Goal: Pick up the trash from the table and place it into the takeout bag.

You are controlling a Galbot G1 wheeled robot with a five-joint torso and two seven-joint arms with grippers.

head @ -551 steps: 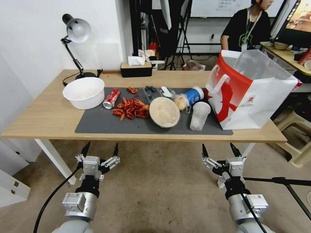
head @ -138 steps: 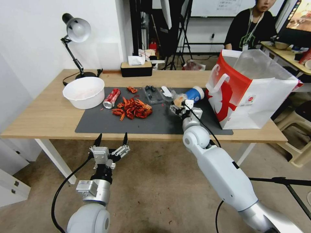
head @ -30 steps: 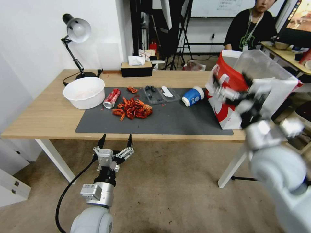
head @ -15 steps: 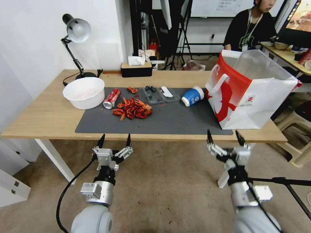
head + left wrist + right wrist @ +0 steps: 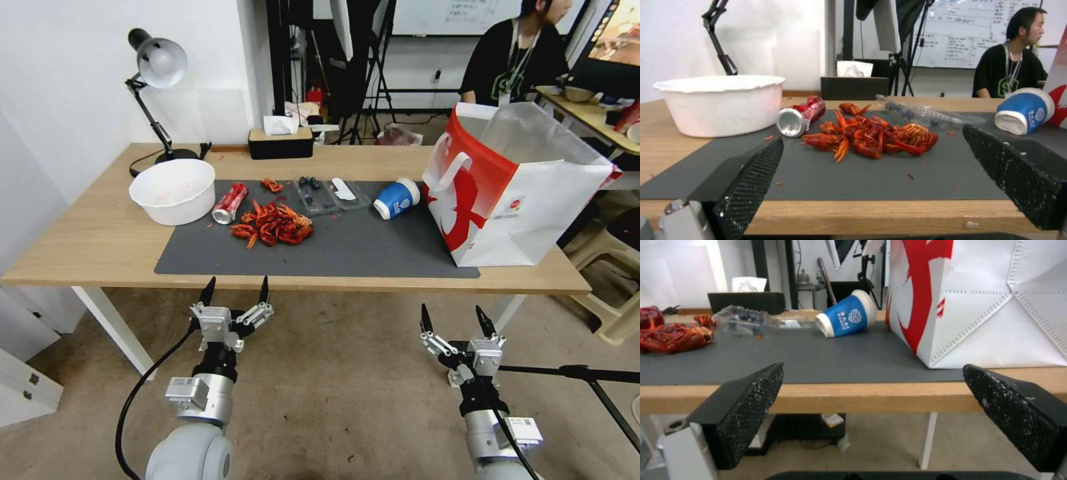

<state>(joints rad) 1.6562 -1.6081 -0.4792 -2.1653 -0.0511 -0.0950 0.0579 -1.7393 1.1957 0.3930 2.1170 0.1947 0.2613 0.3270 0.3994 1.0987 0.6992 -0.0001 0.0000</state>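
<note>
Both my tools are spread wide and empty below the surface [image 5: 100, 247] edge, left tool [image 5: 235, 293], right tool [image 5: 456, 322]. Blue cup [image 5: 396, 198] lies tipped beside the bag [image 5: 527, 200]. It's light, crushable paper, so I'd pinch gently across its body.

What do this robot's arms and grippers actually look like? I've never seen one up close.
Each arm is a chain of rounded silver-grey segments ending in a black wrist collar and a small silver-white block. The left gripper and right gripper each carry two slim black fingers tapering to points; the wrist views show their inner pads covered in a dotted, textured black surface. A black cable loops along each arm.
</note>
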